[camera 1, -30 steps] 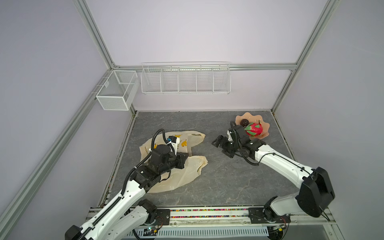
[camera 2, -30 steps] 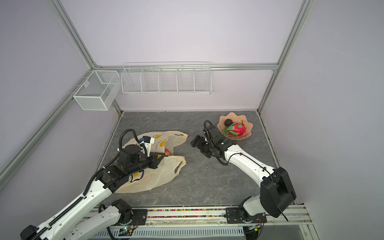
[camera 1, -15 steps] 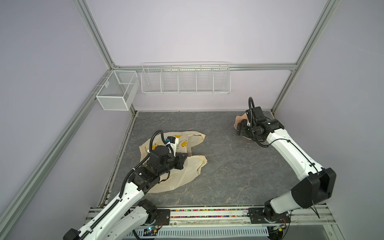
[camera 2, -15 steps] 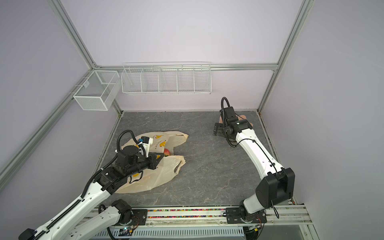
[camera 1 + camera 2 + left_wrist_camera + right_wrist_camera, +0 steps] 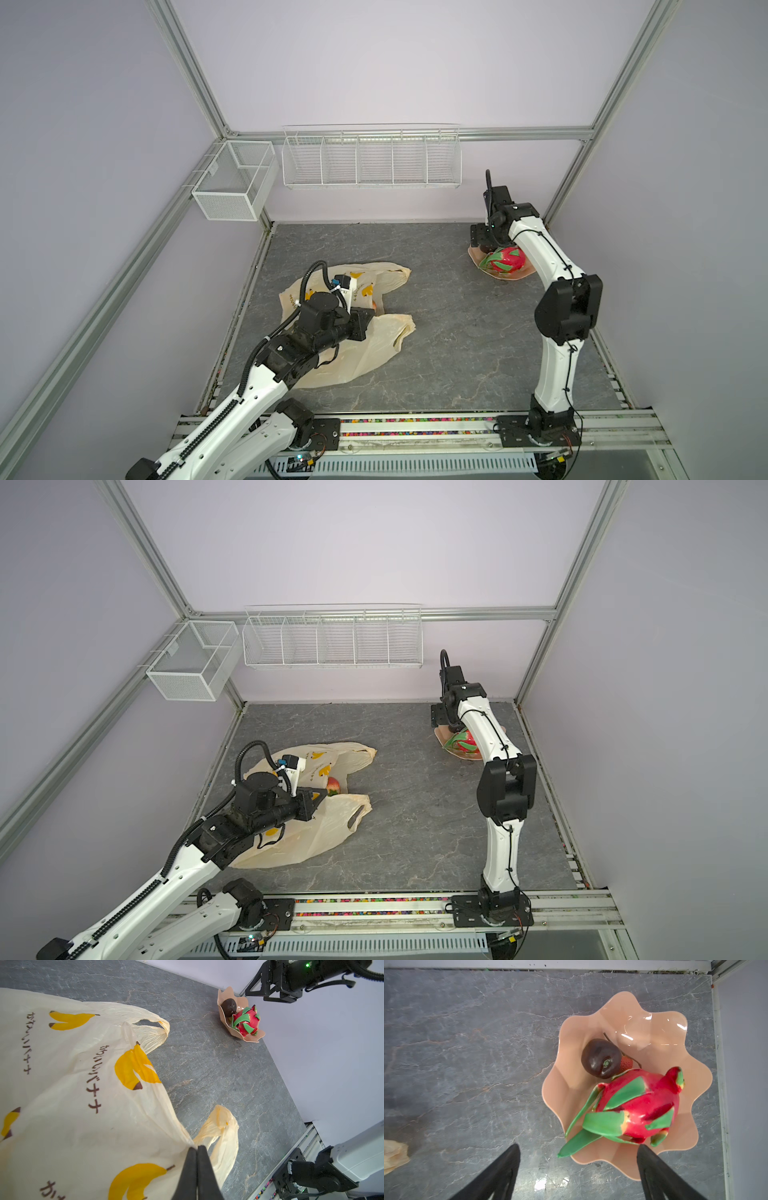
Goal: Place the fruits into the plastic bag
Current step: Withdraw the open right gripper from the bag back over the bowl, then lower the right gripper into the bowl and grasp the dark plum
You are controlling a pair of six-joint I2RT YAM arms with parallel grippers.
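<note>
The cream plastic bag (image 5: 353,349) (image 5: 320,833) (image 5: 72,1084) with yellow bananas lies at the left. My left gripper (image 5: 197,1148) (image 5: 318,798) is shut on its top edge near a handle. A red fruit (image 5: 332,786) shows in the bag's mouth. At the back right, the red dragon fruit (image 5: 505,259) (image 5: 639,1105) (image 5: 246,1021), a dark brown ball (image 5: 600,1058) (image 5: 228,1006) and a small red lumpy fruit (image 5: 626,1063) lie in the peach bowl (image 5: 654,1028). Open and holding nothing, my right gripper (image 5: 578,1147) (image 5: 478,241) hangs above the bowl's left rim.
The bowl (image 5: 519,276) stands close to the right wall and the back corner post. White wire baskets (image 5: 370,162) and a mesh box (image 5: 235,183) hang on the back and left walls. A metal rail (image 5: 415,428) runs along the front edge.
My right arm has swung from the middle of the table, near the bag, back to above the bowl, its gripper open throughout. The left gripper has kept its hold on the bag.
</note>
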